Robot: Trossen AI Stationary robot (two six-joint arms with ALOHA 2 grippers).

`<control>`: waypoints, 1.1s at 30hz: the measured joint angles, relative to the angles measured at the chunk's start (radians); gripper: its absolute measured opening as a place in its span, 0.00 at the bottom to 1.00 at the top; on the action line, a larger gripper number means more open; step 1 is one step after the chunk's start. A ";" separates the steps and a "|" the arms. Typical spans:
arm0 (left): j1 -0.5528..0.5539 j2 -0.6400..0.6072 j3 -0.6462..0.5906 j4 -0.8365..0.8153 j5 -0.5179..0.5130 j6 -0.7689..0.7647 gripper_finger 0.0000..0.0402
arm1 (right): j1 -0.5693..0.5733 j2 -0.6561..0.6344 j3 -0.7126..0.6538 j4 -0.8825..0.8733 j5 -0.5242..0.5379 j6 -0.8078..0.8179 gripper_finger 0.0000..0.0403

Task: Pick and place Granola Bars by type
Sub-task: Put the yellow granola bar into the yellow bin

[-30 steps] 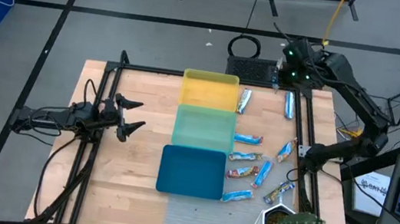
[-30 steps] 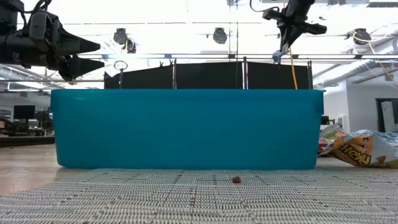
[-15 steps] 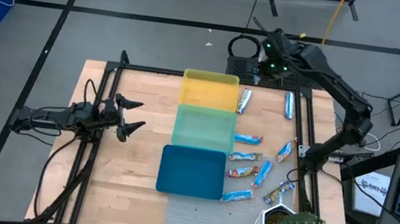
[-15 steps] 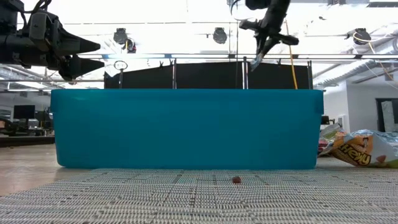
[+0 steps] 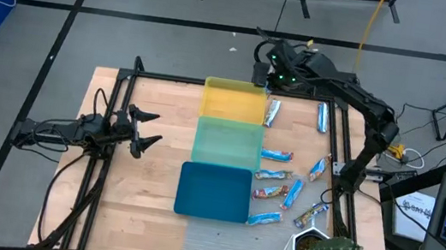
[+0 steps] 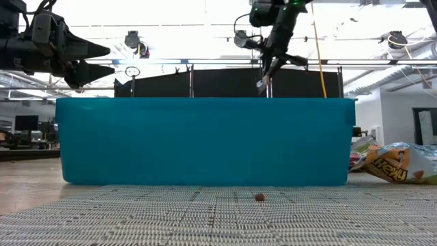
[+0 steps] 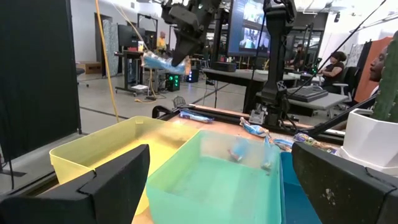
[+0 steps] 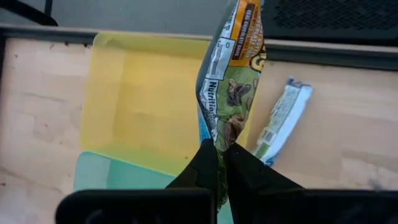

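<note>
Between right fingers [image 8: 219,163], granola bar [image 8: 231,74]

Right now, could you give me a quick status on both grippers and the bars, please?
Right gripper shut on a granola bar, above the yellow tray. Left gripper open, waiting at table's left. Nothing in the way.

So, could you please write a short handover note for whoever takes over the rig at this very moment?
Right gripper: fingers shut on a granola bar, held in the air near the yellow tray's far right corner.
Left gripper: open, waiting at the table's left side, holding nothing.
Bars on the table: nine lie right of the trays, the nearest beside the yellow tray.
Done: no bar visibly placed; the green and blue trays look empty.
Left: drop the held bar, then sort the rest by type.
</note>
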 joint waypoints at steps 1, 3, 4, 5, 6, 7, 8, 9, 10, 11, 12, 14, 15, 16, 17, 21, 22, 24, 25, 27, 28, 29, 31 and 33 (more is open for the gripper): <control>0.000 0.000 0.000 0.000 0.000 0.000 0.98 | 0.004 0.012 0.000 0.011 0.001 -0.001 0.01; 0.000 0.000 0.000 0.000 0.000 0.000 0.98 | 0.009 0.030 0.000 0.036 0.001 -0.001 0.01; 0.000 0.000 0.000 0.000 0.000 0.000 0.98 | 0.010 0.038 0.000 0.050 0.001 -0.003 0.01; 0.000 0.000 0.000 0.000 0.000 0.000 0.98 | 0.012 0.048 0.000 0.063 0.002 -0.006 0.01; 0.000 0.000 0.000 0.000 0.000 0.000 0.98 | 0.014 0.058 0.000 0.072 0.003 -0.009 0.01; 0.000 0.000 0.000 0.000 0.000 0.000 0.98 | 0.015 0.067 0.000 0.077 0.002 -0.011 0.01; 0.000 0.000 0.000 0.000 0.000 0.000 0.98 | 0.015 0.079 0.000 0.077 0.002 -0.014 0.01; 0.000 0.000 0.000 0.000 0.000 0.000 0.98 | 0.015 0.088 -0.001 0.075 0.002 -0.018 0.01; 0.000 0.000 0.000 0.000 0.000 0.000 0.98 | 0.015 0.097 -0.002 0.073 0.002 -0.023 0.01; 0.000 0.000 0.000 0.000 0.000 0.000 0.98 | 0.016 0.106 -0.002 0.073 0.002 -0.028 0.01; 0.000 0.000 0.000 0.000 0.000 0.000 0.98 | 0.016 0.115 -0.002 0.074 0.003 -0.033 0.01; 0.000 0.000 0.000 0.000 0.000 0.000 0.98 | 0.015 0.136 -0.002 0.074 0.002 -0.047 0.01; 0.000 0.000 0.000 0.000 0.000 0.000 0.98 | 0.015 0.147 -0.002 0.074 0.003 -0.056 0.01; 0.000 0.000 0.000 0.000 0.000 0.000 0.98 | 0.015 0.159 -0.002 0.074 0.003 -0.065 0.01; 0.000 0.000 0.000 0.000 0.000 0.000 0.98 | 0.015 0.168 -0.002 0.073 0.003 -0.072 0.01; 0.000 0.000 0.000 0.000 0.000 0.000 0.98 | 0.017 0.208 -0.002 0.082 0.003 -0.101 0.01; 0.000 0.000 0.000 0.000 0.000 0.000 0.98 | 0.019 0.218 -0.002 0.083 0.003 -0.105 0.01; 0.000 0.000 0.000 0.000 0.000 0.000 0.98 | 0.021 0.234 -0.003 0.089 0.003 -0.113 0.01; 0.000 0.000 0.000 0.000 0.000 0.000 0.98 | 0.023 0.238 -0.010 0.097 0.003 -0.116 0.01; 0.000 0.000 0.000 0.000 0.000 0.000 0.98 | 0.028 0.240 -0.035 0.126 0.004 -0.116 0.01; 0.000 0.000 0.000 0.000 0.000 0.000 0.98 | 0.031 0.241 -0.052 0.144 0.003 -0.112 0.01; 0.000 0.000 0.000 0.000 0.000 0.000 0.98 | 0.034 0.242 -0.069 0.157 0.004 -0.107 0.01; 0.000 0.000 0.000 -0.001 0.000 0.000 0.98 | 0.041 0.243 -0.105 0.178 0.003 -0.105 0.01; 0.000 0.000 0.000 0.000 0.000 0.000 0.98 | 0.042 0.243 -0.135 0.197 0.003 -0.105 0.01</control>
